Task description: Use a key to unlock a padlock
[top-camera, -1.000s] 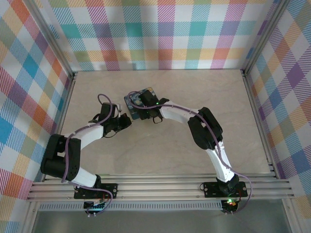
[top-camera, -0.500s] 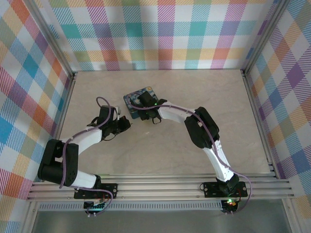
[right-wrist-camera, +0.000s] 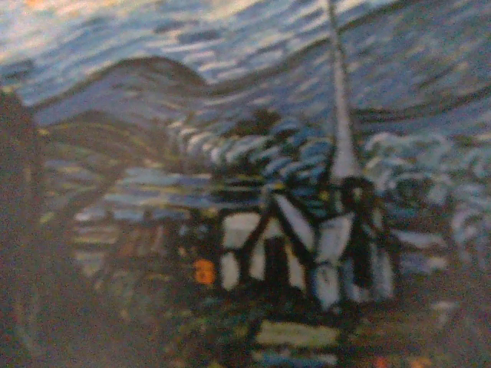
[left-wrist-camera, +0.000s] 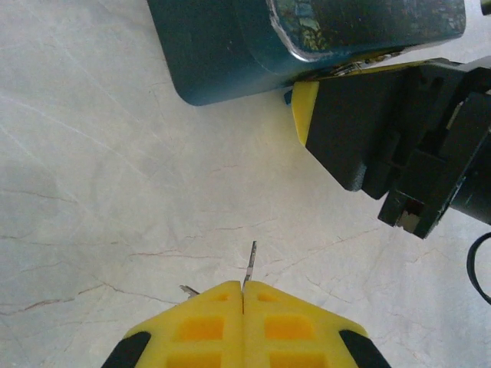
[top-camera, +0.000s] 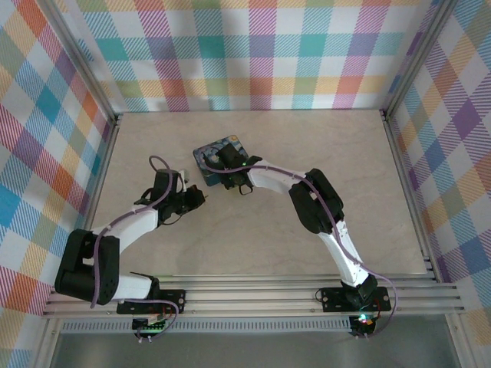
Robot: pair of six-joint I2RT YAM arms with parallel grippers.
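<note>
Padlock (left-wrist-camera: 222, 46) farther back; left hand (left-wrist-camera: 244, 295) tight on key (left-wrist-camera: 250, 264) (right hand (top-camera: 229, 162), spread unclear).

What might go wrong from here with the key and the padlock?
The left tool pinches the key with just a thin tip sticking out, so it may twist or slip on contact with the padlock.
The tip points toward the box's side, so a misaligned approach may just hit the wall.
The right tool sits over the padlock, and a loose hold may let it slide.
</note>
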